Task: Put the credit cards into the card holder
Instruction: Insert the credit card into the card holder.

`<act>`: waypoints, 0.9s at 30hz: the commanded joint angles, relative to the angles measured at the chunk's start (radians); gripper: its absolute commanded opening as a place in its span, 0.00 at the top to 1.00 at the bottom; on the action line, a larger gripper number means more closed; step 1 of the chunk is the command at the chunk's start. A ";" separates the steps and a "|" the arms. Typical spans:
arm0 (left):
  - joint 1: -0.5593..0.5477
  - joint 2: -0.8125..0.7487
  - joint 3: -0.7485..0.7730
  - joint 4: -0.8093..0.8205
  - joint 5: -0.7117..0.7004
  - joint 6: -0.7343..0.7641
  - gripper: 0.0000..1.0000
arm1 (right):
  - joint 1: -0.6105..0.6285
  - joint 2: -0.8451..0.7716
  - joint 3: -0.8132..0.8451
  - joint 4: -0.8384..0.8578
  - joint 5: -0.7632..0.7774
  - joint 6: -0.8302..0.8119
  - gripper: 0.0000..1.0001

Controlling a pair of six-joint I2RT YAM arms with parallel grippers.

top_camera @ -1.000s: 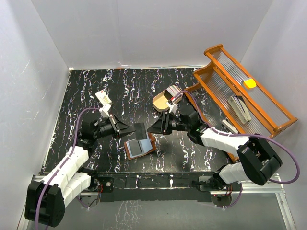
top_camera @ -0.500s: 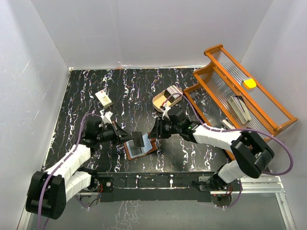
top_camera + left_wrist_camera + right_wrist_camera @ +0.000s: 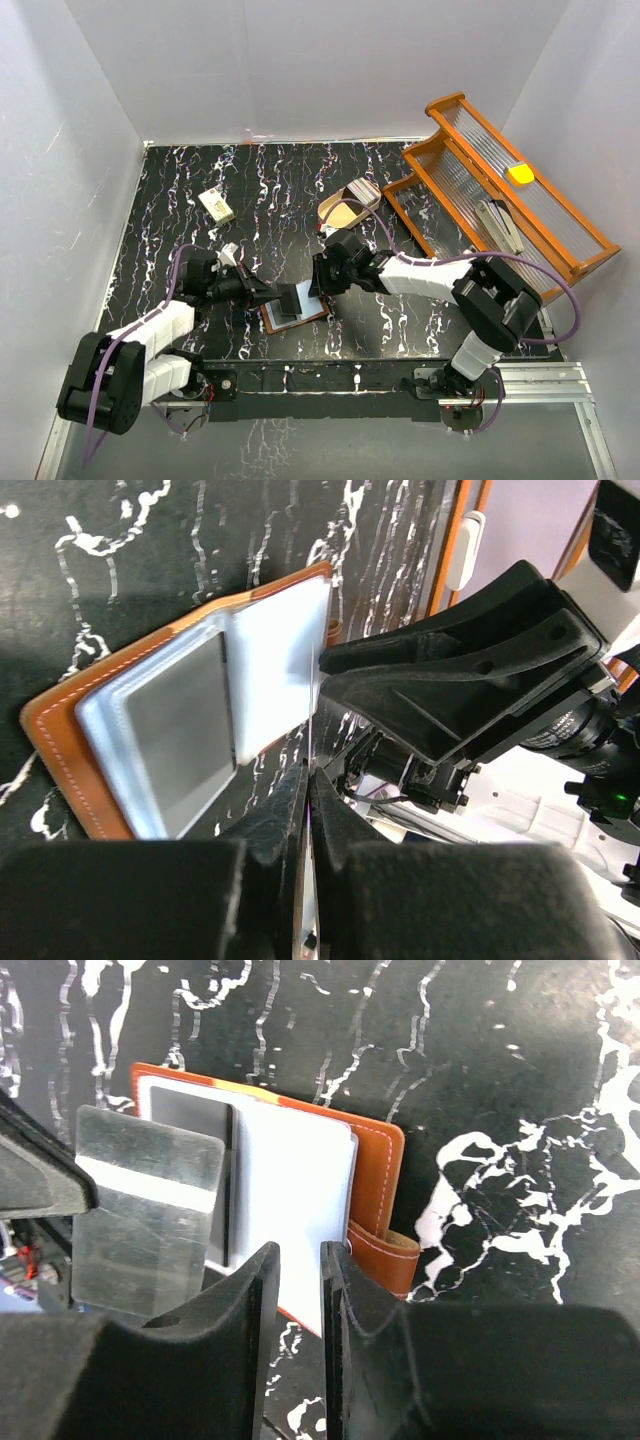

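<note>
The card holder [image 3: 300, 1180] lies open and face-up on the black marbled table, at about 6 o'clock from its centre, with both arms closing on it from opposite sides. The left gripper [image 3: 308, 780] comes in from 9 o'clock, its fingers pressed tight on one card [image 3: 150, 1210], which it holds low and edge-forward over the grey pocket, presumably so the edge can slide under the pocket's lip. The right gripper [image 3: 298, 1260] reaches in from 3 o'clock with its fingers drawn close, leaving a slim gap. It sits at the pale page's edge, probably to steady the holder, though I cannot tell whether it nips anything. The other credit cards [image 3: 362, 189] wait in the beige tray [image 3: 335, 212], at 1 o'clock from the holder.
</note>
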 commanded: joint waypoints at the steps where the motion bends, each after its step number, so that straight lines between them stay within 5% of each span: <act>1: 0.000 0.043 -0.029 0.065 0.028 0.001 1.00 | 0.007 0.020 0.033 -0.010 0.066 -0.043 0.80; 27: 0.000 0.167 0.016 -0.060 -0.059 0.163 1.00 | 0.017 0.065 -0.042 0.056 0.057 -0.027 0.83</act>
